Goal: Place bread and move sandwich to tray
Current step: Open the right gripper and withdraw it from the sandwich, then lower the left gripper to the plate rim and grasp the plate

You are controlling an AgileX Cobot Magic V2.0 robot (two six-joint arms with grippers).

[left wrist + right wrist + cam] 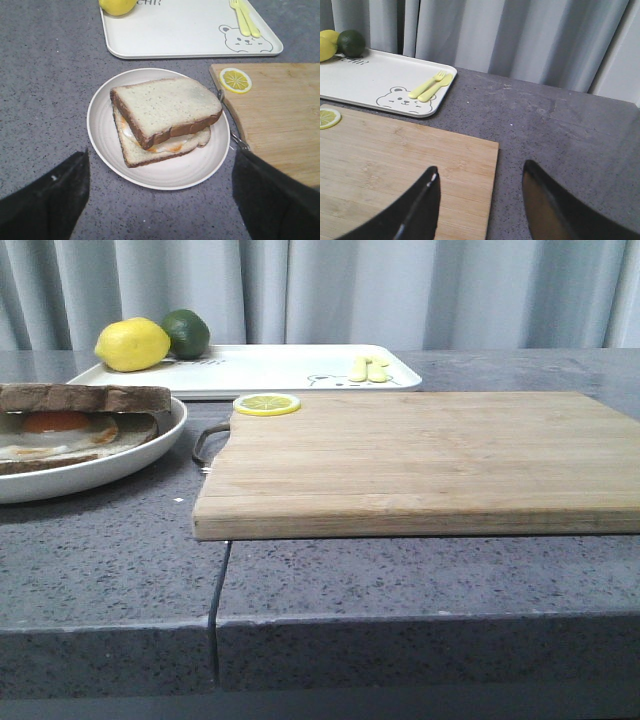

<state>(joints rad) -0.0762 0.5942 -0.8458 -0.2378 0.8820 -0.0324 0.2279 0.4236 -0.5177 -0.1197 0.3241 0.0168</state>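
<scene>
the left claw (160, 200) hangs spread wide over the grey desk (45, 75), its two dark fingers (45, 200) apart and gripping nothing. just ahead of it, centred between those fingers, sits the round white plate (100, 125) with the sandwich (150, 145): the egg-topped slice lies below, and the bread (165, 107) rests on top of it, skewed so that one corner of the lower slice and a bit of orange yolk show. beyond the plate from this claw lies the tray (175, 35), with a lemon (117, 5) at its far corner, a bear drawing and a pale yellow fork and knife (245, 20) on it. the plate and tray are near each other but not touching.

beside the plate, towards the right claw, lies the wooden cutting board (280, 115), its metal handle (227, 115) next to the plate's rim and a lemon slice (235, 80) on its far corner.

the right claw (480, 200) is also spread and holds nothing, poised over the board's edge (470, 165), one finger (420, 210) above wood and the other above bare desk. the tray lies further out from it, with an avocado (351, 43) beside the lemon.
</scene>
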